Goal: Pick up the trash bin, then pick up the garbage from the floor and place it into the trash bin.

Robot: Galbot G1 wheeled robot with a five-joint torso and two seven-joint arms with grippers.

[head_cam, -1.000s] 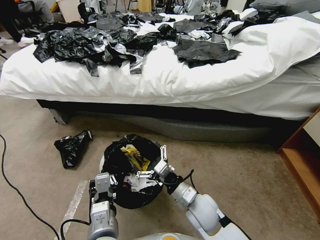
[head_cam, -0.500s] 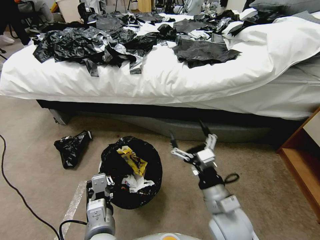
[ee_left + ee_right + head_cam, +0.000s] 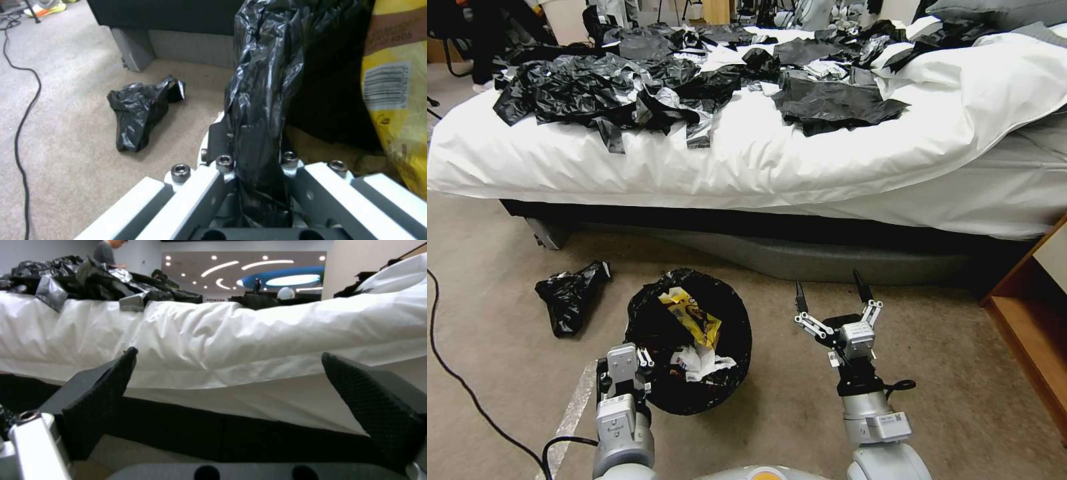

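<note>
Beside my spread, empty right gripper (image 3: 831, 293), the trash bin (image 3: 690, 393) sits to its left; left gripper (image 3: 625, 373) pinches its near rim.

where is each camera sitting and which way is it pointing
Head view: on the robot's head, looking forward and down at the floor before the bed; both arms show, left gripper on the trash bin, right gripper open beside it.
Left wrist view: along the left gripper, shut on the bin's liner.
Right wrist view: low, facing the bed between open fingers.
Shared: head and left wrist views both show the black bag.
</note>
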